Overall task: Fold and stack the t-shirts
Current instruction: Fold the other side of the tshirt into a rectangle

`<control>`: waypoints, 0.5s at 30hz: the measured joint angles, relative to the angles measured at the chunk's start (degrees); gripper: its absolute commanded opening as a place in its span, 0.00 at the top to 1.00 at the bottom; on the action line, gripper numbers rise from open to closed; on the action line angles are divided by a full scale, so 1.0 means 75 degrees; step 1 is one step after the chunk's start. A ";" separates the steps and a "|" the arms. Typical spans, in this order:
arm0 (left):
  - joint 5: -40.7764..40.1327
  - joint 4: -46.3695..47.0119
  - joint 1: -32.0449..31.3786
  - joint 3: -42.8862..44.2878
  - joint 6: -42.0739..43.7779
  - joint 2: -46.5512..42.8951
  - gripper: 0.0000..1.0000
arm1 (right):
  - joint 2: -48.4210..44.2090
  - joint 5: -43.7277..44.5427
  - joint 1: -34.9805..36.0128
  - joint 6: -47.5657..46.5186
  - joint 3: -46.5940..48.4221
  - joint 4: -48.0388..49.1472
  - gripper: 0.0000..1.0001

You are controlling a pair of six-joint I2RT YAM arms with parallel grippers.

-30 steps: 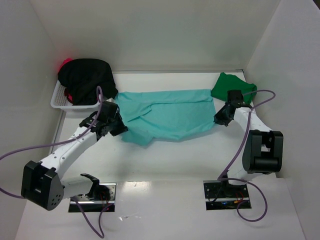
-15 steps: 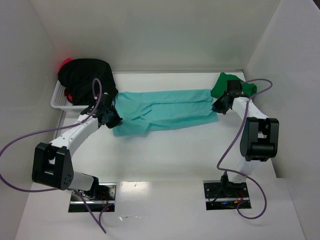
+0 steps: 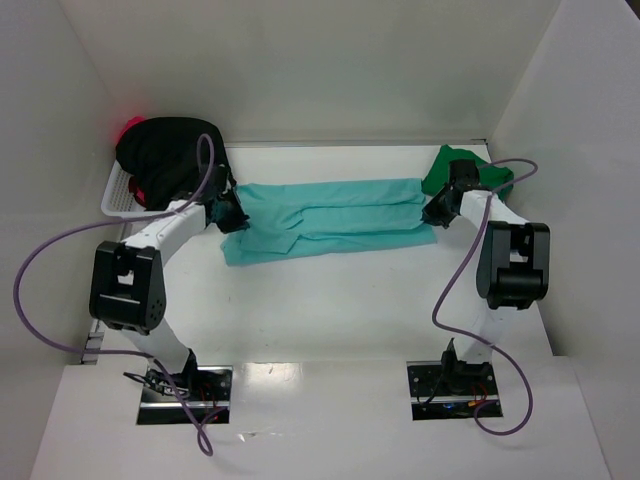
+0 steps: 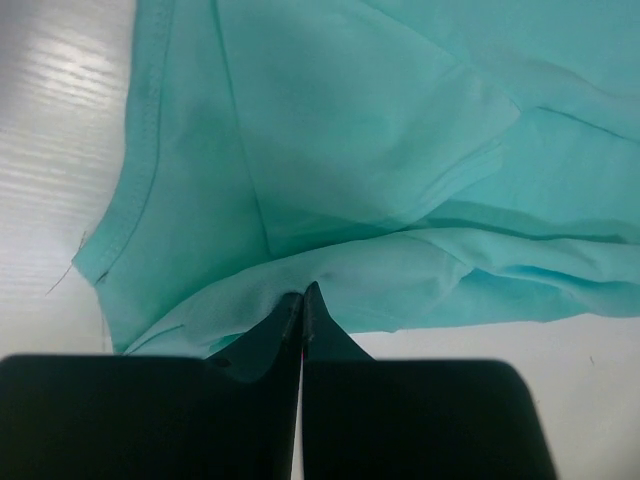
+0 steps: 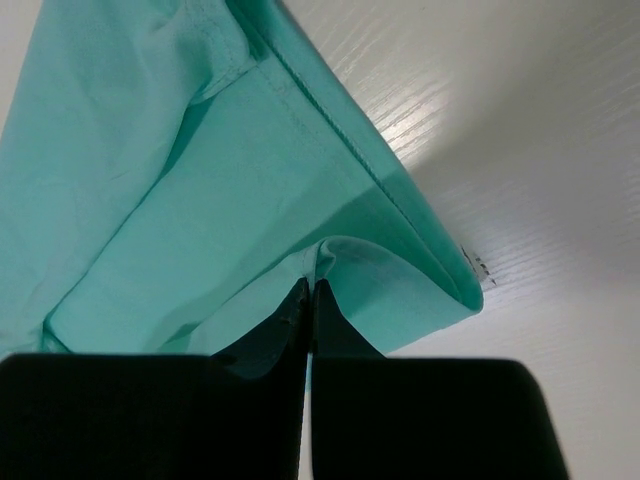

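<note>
Long flat band of light teal t-shirt (image 3: 325,215) across white tabletop (image 3: 340,300); soft matte knit, lengthwise creases, overlapping folded layers, stitched hems sharp in both wrist views. Clenched left end effector (image 3: 232,215) on a pinch of teal cloth at the shirt's left end, black fingers pressed flat together. Clenched right end effector (image 3: 437,213) on the folded hem at the shirt's right end, loose thread ends at that corner. Bunched dark green t-shirt (image 3: 455,165) just beyond the teal shirt's right end, partly hidden behind the right arm. Heaped black t-shirt (image 3: 165,150) in white slotted basket (image 3: 112,205) just past the teal shirt's left end, draped over the rim. Red-pink t-shirt (image 3: 130,127) mostly buried under the black one, only small patches on show. Under-layers of the teal fold hidden; cloth cut off at wrist-view edges.
</note>
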 measured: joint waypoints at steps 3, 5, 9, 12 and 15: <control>0.0233 0.0018 0.0000 0.0342 0.0329 0.0343 1.00 | 0.0004 0.0035 -0.0101 0.0000 0.0000 0.0058 1.00; 0.0332 0.0012 0.0000 0.0478 0.0474 0.0471 1.00 | 0.0004 0.0039 -0.0191 0.0000 0.0000 0.0058 1.00; 0.0462 -0.0049 0.0000 0.0939 0.0873 0.0792 1.00 | 0.0004 0.0074 -0.0429 -0.0029 0.0000 0.0061 1.00; 0.0412 -0.0112 0.0000 0.1147 0.1054 0.0851 1.00 | 0.0004 0.0119 -0.0527 -0.0063 0.0000 0.0061 1.00; 0.0357 -0.0196 0.0006 0.1381 0.1200 0.0870 1.00 | 0.0004 0.0160 -0.0555 -0.0089 -0.0001 0.0059 1.00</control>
